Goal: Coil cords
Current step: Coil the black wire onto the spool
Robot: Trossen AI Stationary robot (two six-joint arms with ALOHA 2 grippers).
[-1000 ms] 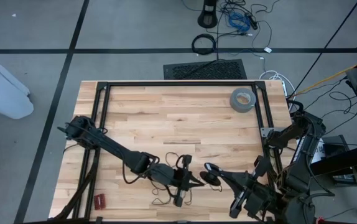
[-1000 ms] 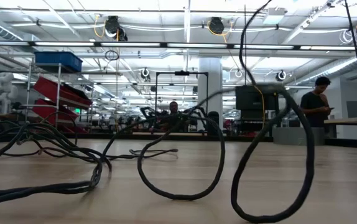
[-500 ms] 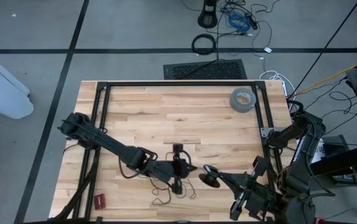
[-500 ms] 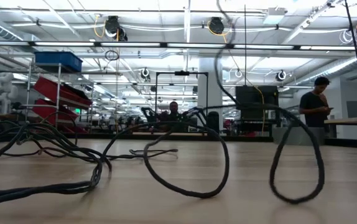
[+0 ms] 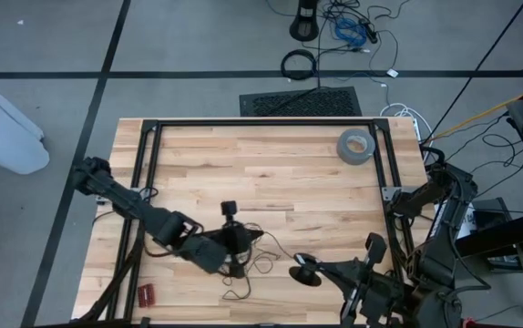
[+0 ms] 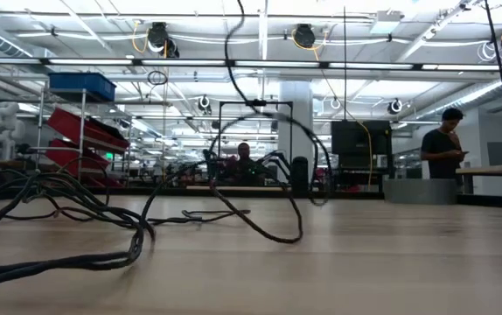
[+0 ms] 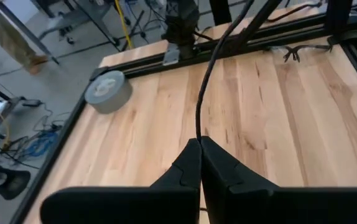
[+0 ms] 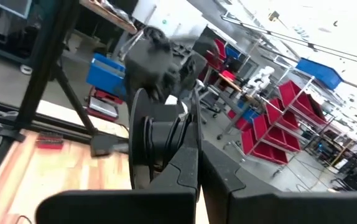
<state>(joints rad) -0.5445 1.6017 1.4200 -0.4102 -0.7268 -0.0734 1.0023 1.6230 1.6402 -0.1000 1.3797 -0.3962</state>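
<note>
with left gripper (image 7: 199,144) pinched on cord (image 7: 204,93), right gripper (image 8: 196,157) closed on black spool, mid-coil; next, needs another loop laid.

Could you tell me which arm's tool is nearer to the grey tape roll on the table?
Left. The left tool sits mid-table, pinching the thin black cord; the tape roll lies toward the far right corner. The right tool is back at the near edge, farther away.
</note>
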